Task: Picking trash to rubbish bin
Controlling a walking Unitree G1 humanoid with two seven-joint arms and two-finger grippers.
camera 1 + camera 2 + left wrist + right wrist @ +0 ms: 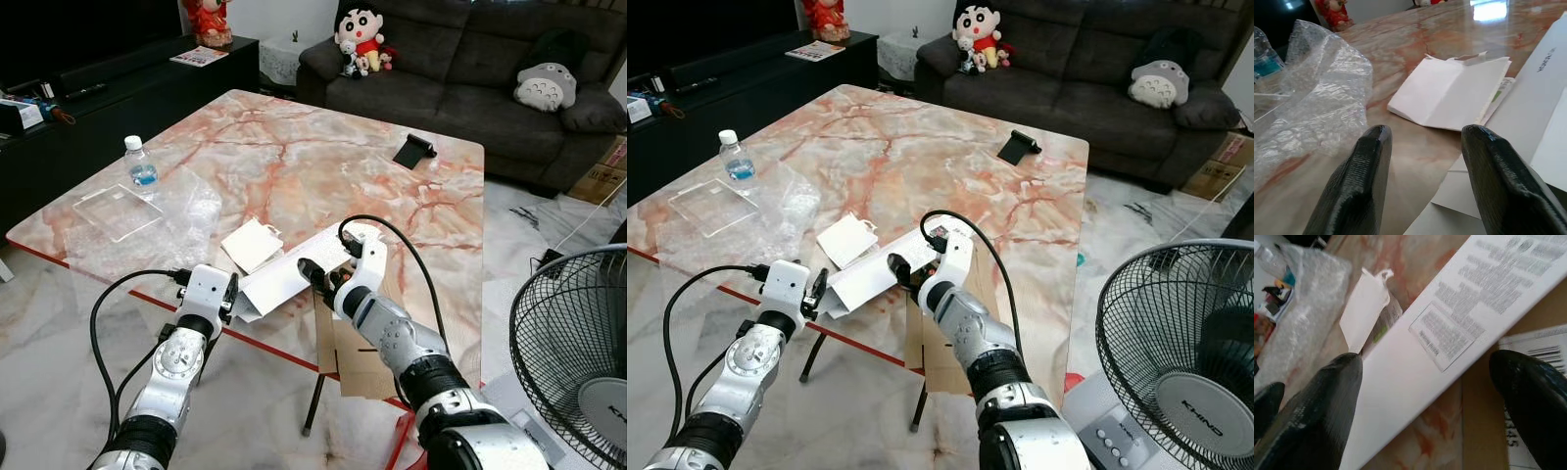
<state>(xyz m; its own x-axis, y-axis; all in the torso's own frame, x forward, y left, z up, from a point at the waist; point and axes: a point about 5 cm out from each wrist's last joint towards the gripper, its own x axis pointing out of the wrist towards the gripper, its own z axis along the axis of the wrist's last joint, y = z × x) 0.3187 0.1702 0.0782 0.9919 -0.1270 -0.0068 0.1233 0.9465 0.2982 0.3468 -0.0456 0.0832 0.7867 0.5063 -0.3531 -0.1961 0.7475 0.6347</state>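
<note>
Large pink-and-white marbled surface (294, 157) with a red front edge; dark grey fabric sofa (470, 59) well beyond both end effectors, black mesh floor fan (573, 343) off to the right of the right arm.

Crumpled clear bubble wrap sheet (181, 211) lies ahead-left of the left end effector (227, 297), with a clear flat plastic tray (118, 211) on its far side and a small clear water bottle with blue label (140, 164) behind that.

Long white flat cardboard box with printed text (289, 274) lies at the surface's near edge between the two end effectors; its near-left end is just in front of the left end effector, the right end effector (328, 279) hovers right over its right half. Contact not clear.

Brown flattened cardboard piece (358, 357) sits under and beside the right end effector, overhanging the edge.

Small folded white paper packet (252, 243) is just ahead of the left end effector, beside the box.

Small black angled object (413, 150) far ahead of the right end effector.

Left end effector: fingers (1354, 196) spread apart, holding nothing. Right end effector: fingers (1317, 421) spread wide, straddling the white box, not clamped.
</note>
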